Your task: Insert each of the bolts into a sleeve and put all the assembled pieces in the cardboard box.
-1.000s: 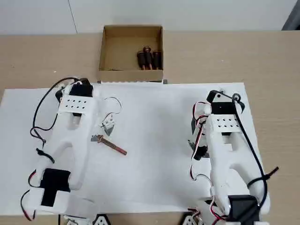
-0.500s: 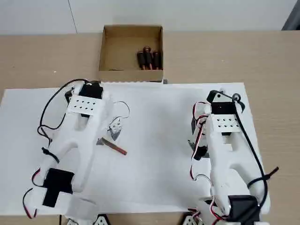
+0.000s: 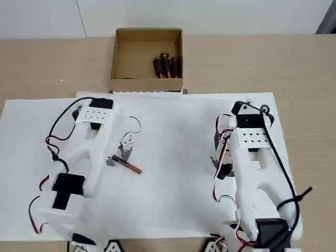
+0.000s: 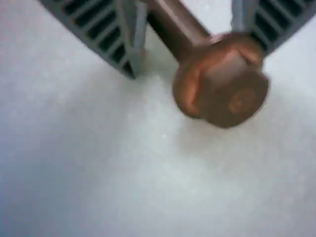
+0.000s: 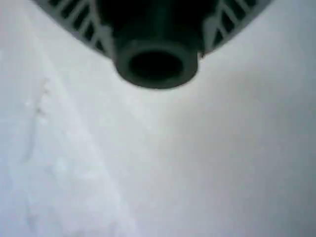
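White paper [image 3: 173,199] carries one bolt [image 3: 128,165]. The left gripper [image 3: 124,152] has come down astride its head, fingers apart. The right gripper [image 5: 155,29] clamps one sleeve [image 5: 155,66]. Three assembled pieces [image 3: 167,66] lie in the cardboard box [image 3: 147,84].

bolt [image 4: 219,84] shank cut off by edge; sleeve [image 5: 157,61] rear hidden

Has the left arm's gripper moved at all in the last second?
Yes. The left gripper has come toward the near edge of the table, away from the cardboard box, and now sits at the head end of the bolt.
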`<move>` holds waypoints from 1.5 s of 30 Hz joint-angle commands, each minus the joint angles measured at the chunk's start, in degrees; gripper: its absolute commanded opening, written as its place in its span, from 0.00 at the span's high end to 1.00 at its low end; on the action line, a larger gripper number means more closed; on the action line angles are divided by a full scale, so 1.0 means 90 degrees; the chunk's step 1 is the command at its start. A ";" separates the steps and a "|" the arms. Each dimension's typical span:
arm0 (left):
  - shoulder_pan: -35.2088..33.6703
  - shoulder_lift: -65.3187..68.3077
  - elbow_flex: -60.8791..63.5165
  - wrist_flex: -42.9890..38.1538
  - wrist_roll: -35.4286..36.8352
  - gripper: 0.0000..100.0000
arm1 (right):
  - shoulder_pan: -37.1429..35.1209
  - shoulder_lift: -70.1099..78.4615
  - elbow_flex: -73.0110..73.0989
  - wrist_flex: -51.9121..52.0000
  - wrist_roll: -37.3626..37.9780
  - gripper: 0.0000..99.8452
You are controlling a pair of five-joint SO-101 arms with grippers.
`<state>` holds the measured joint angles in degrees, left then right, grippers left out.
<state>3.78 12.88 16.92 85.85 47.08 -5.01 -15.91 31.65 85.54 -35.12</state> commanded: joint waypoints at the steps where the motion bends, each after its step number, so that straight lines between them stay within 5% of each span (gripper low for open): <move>1: -0.0059 0.0186 -0.0015 -0.0176 0.0039 0.88 | 0.0063 -0.0200 -0.0039 -0.0044 -0.0068 1.00; 14: -0.0059 0.0166 -0.0024 -0.0694 0.0020 0.99 | 0.0034 -0.0259 -0.0039 -0.0073 -0.0059 1.00; 21: -0.0049 0.0059 -0.0864 0.0078 -0.0049 0.99 | 0.0005 -0.0317 -0.0674 0.0337 -0.0039 1.00; 30: 0.0371 -0.1670 -0.2574 0.0967 -0.0537 0.99 | -0.0327 -0.1548 -0.2266 0.1206 0.0488 1.00; 45: 0.1895 -0.4884 -0.2007 0.1192 -0.1397 0.99 | -0.0542 -0.4625 -0.2266 0.1392 0.2256 1.00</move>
<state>19.60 -25.10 -2.86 96.84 36.44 -9.76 -52.75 13.54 97.49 -18.59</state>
